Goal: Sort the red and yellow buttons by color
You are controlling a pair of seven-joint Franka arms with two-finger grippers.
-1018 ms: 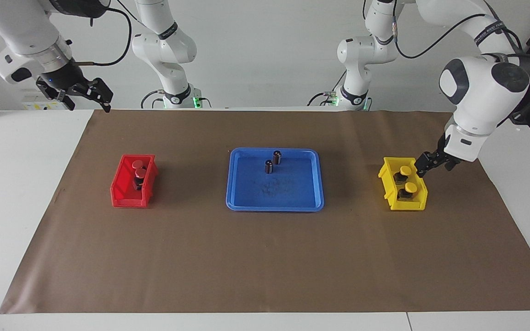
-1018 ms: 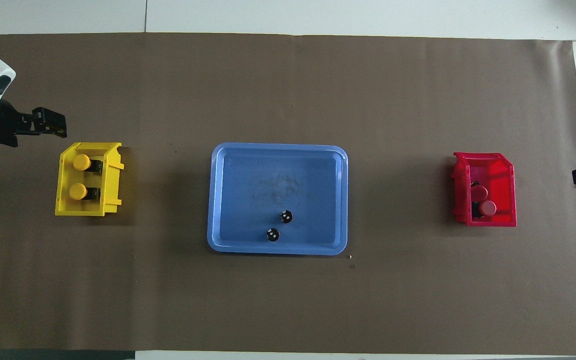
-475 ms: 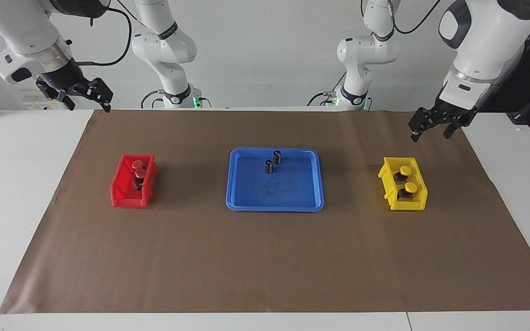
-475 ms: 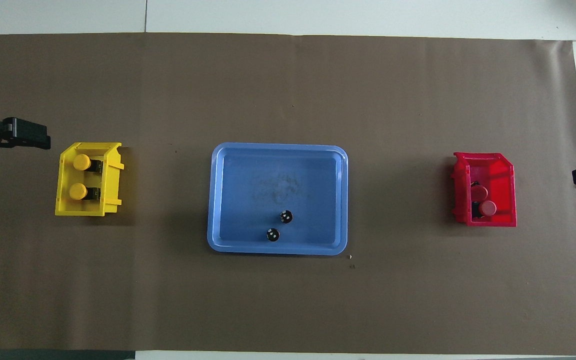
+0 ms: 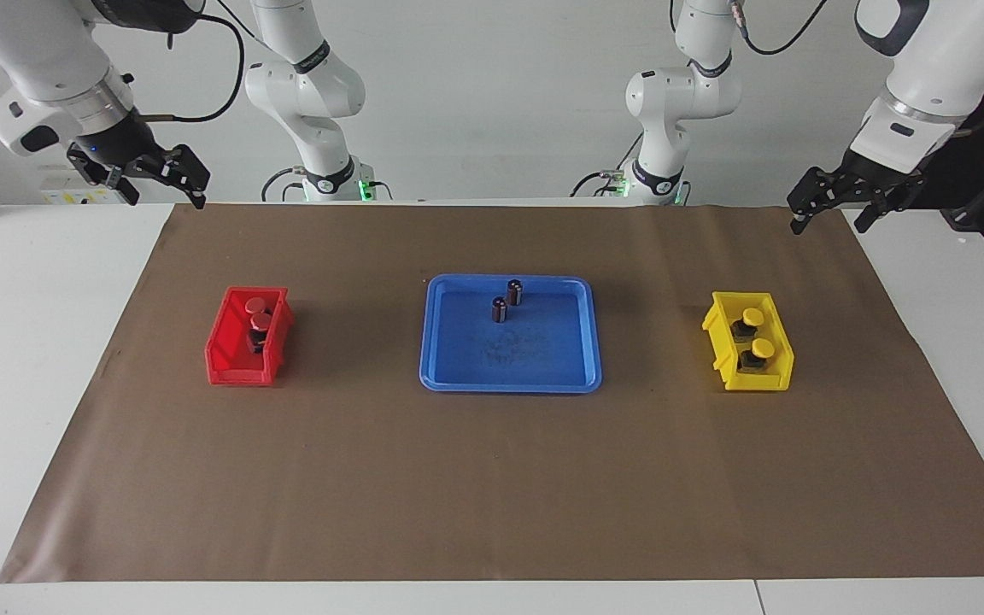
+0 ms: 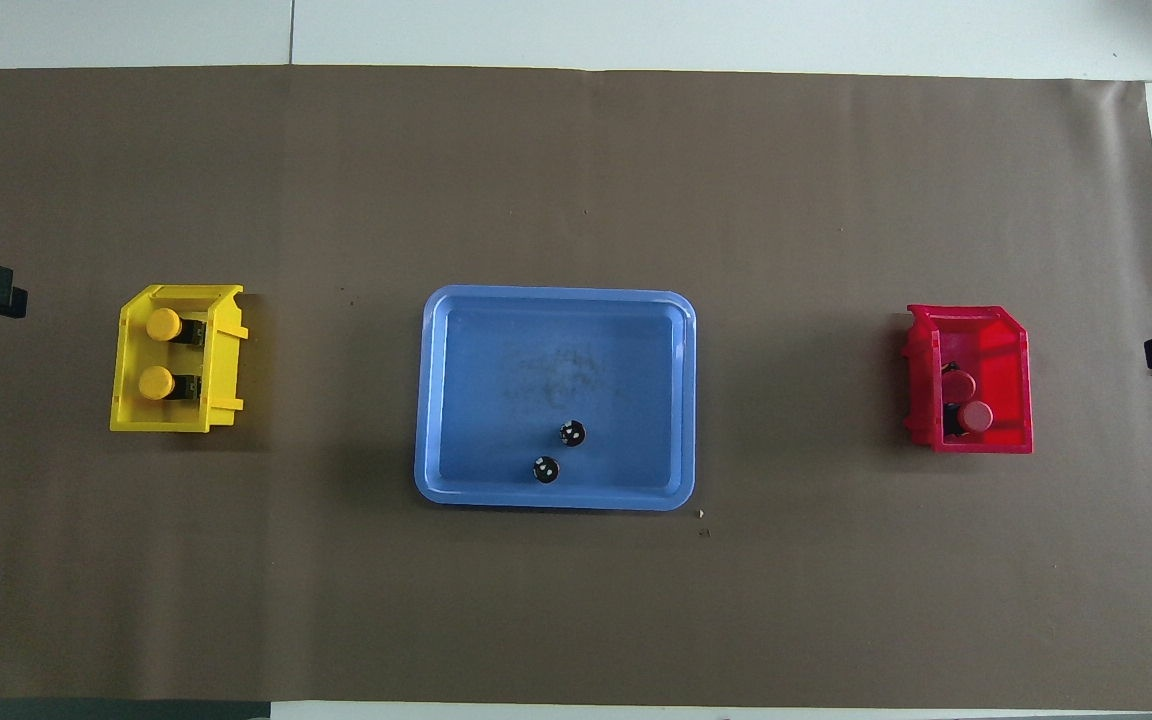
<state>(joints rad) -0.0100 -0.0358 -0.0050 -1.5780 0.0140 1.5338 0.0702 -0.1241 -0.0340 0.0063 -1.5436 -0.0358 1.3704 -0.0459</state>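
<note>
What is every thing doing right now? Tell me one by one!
Red buttons: both in the red bin.
Yellow buttons: both in the yellow bin.
Dark cylinders: upright in the blue tray.
Left gripper: open, empty, raised.
Right gripper: open, empty, raised.

A white counter carries a large brown paper sheet that covers most of its top. Three containers stand in a row on the sheet: a blue tray at the middle, a red bin toward the right arm's end, and a yellow bin toward the left arm's end, each well apart from the tray.
</note>
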